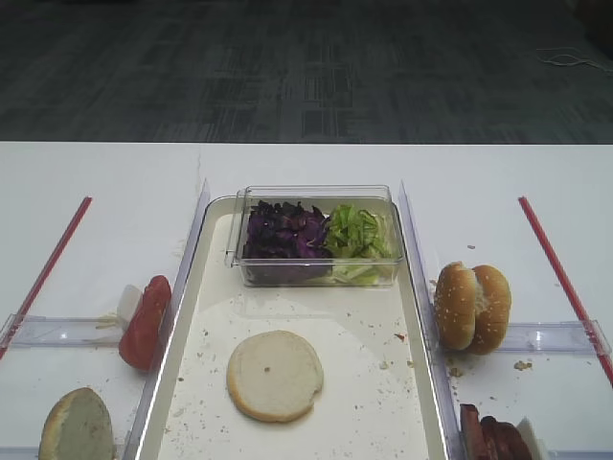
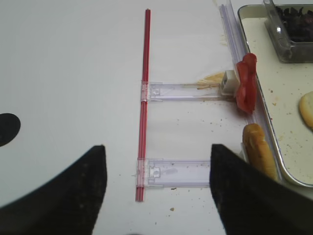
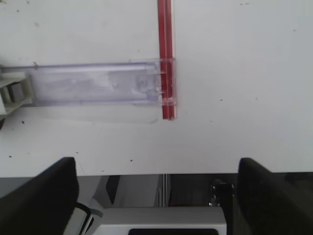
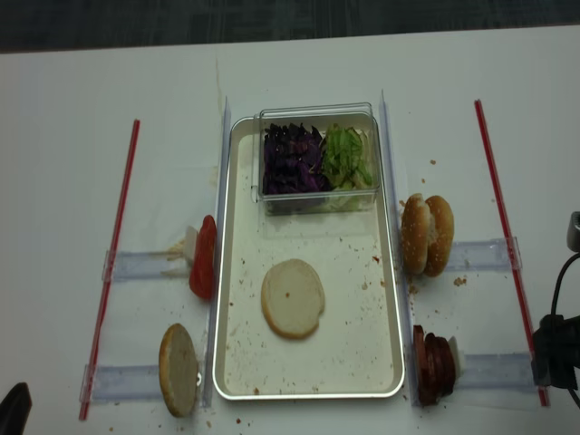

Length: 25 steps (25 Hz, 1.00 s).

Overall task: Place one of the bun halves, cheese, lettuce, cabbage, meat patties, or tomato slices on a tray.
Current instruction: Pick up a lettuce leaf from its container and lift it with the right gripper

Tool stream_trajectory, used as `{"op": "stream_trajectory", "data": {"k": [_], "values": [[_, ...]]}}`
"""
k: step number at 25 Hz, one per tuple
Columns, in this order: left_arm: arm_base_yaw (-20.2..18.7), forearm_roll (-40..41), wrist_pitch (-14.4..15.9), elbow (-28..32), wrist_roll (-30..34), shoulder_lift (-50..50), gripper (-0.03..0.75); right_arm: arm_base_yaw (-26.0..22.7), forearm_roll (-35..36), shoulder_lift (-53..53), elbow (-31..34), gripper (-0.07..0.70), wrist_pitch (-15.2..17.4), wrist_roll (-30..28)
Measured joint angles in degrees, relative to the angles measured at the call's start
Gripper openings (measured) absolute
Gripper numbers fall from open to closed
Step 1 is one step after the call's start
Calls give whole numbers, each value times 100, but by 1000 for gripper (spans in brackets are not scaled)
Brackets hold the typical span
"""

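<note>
Purple cabbage [image 1: 284, 233], green lettuce [image 1: 356, 233], cream crumb-speckled tray [image 1: 383, 402], red tomato slices [image 1: 146, 322].

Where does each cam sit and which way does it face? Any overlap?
Exterior high: front, angled down at tray with bun half; no robot.
Realsense: overhead; right gripper at right edge.
Right wrist: looks down at red strip; open fingers.
Left wrist: down at tomato slices; open fingers.
Shared: both exteriors show clear box.

Tray [image 4: 237, 272] at the middle of the tabletop [image 4: 63, 118], food to either side.
On it, a bun half [image 4: 293, 297] lies in front of the box [image 4: 317, 201] with cabbage [image 4: 292, 160] left of lettuce [image 4: 347, 156]; tomato slices [image 4: 204, 257] stand left, meat patties [image 4: 433, 362] right.
</note>
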Motion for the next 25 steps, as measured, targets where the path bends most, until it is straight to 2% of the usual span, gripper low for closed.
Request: {"op": "stream_trajectory", "data": {"k": [11,18,25], "values": [[0,0,0,0,0,0,453,0,10,1238,-1151,678,-16,0],[0,0,0,0,0,0,453,0,10,2205,-2167,678,-30,-12],[0,0,0,0,0,0,453,0,45,3499,-3487,678,-16,-12]]}}
